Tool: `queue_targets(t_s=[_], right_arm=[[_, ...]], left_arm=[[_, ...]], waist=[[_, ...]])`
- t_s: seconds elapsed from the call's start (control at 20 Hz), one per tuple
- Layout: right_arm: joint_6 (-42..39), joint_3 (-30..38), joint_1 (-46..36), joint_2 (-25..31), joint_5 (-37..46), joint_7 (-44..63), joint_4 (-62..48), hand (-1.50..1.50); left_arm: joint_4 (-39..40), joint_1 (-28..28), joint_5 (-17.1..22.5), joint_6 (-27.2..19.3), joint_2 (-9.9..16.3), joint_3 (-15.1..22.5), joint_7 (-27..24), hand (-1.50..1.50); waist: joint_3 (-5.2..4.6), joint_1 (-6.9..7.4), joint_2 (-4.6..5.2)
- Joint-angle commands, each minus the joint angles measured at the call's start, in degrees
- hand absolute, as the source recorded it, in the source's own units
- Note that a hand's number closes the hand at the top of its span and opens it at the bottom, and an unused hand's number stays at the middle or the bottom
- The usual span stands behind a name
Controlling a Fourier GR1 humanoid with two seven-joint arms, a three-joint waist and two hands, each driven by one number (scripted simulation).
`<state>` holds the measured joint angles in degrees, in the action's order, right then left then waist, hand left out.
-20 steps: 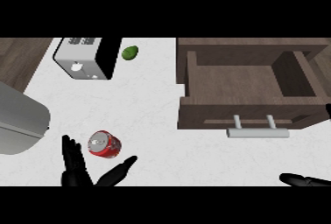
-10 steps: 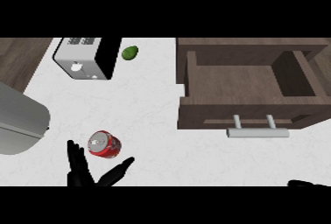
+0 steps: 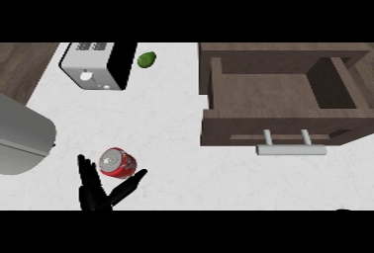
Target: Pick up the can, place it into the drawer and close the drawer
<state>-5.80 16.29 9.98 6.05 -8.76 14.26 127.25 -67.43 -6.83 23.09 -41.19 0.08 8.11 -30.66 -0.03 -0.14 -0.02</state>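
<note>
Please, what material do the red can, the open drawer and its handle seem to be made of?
The red cylindrical can looks like painted metal: its round top is grey and shiny. The open brown drawer seems to be dark wood, matte, with faint grain lines on its walls and front. The pale grey bar handle on the drawer's front looks like brushed metal, though light plastic cannot be excluded.

One can, one drawer, one toaster
</note>
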Motion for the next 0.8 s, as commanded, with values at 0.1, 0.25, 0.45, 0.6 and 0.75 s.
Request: queue_targets(t_s=[0.1, 0.25, 0.45, 0.6, 0.75], right_arm=[[1.9, 0.2, -4.9, 0.8, 1.4, 4.5, 0.3, -1.5], [-0.1, -2.1, 0.0, -1.8, 2.4, 2.2, 3.0, -1.5], [0.1, 1.8, -2.9, -0.4, 0.6, 1.7, -0.9, -1.5], [0.0, 1.1, -3.8, 0.1, 2.0, 2.4, -1.2, -1.5], [-0.4, -0.2, -0.4, -1.3, 1.1, 5.0, 4.7, -1.5]], left_arm=[[7.4, 1.8, 3.5, 4.4, -0.1, -2.1, -5.5, -1.5], [13.0, 8.5, 2.6, 6.4, 0.0, -6.2, -6.1, -1.5], [16.0, 8.9, 1.7, 10.8, 2.1, -8.5, -6.4, -1.5], [17.1, 10.3, 0.8, 13.1, 2.2, -7.2, -6.9, -1.5], [21.3, 14.1, -0.1, 14.4, 2.0, -7.0, -6.0, -1.5]], waist=[[0.01, 0.12, 0.01], [0.01, -0.1, 0.01], [0.02, -0.01, 0.0], [0.02, 0.03, 0.0], [0.01, -0.22, -0.01]])
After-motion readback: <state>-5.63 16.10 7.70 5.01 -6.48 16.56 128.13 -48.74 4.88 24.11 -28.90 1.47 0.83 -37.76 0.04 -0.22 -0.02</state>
